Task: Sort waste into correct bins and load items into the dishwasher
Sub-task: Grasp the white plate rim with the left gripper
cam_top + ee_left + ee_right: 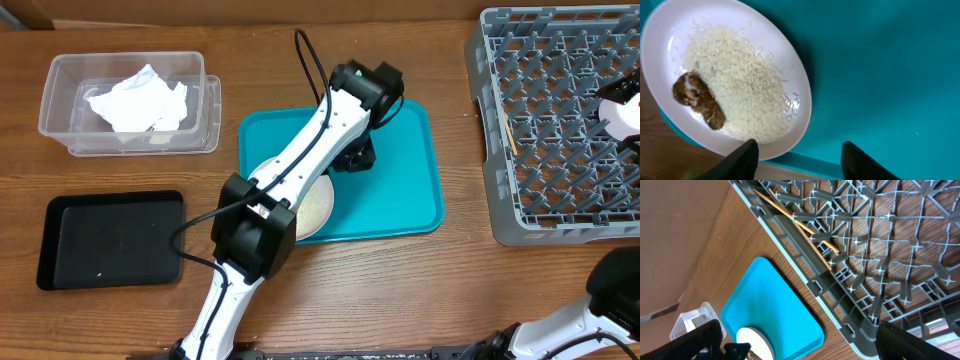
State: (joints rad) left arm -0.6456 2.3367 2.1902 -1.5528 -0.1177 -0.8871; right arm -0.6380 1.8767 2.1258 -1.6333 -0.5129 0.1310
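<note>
A round white plate (790, 65) lies on the teal tray (400, 190), holding loose rice (740, 75) and a brown food scrap (697, 100). In the overhead view the plate (312, 205) is partly under my left arm. My left gripper (800, 160) is open and empty, low over the tray beside the plate's rim; it also shows in the overhead view (352, 158). The crumpled white napkin (140, 102) lies in the clear tub (60, 90). The black tray (110, 240) holds almost nothing. Chopsticks (795, 222) lie in the grey dish rack (500, 200). My right gripper (800, 345) is open and empty above the rack's edge. The red wrapper is out of view.
A white dish (622, 108) sits in the rack at the right edge, cut off by the frame. The teal tray (770, 305) lies between the tub and the rack. My right arm (610, 290) is at the front right corner of the wooden table.
</note>
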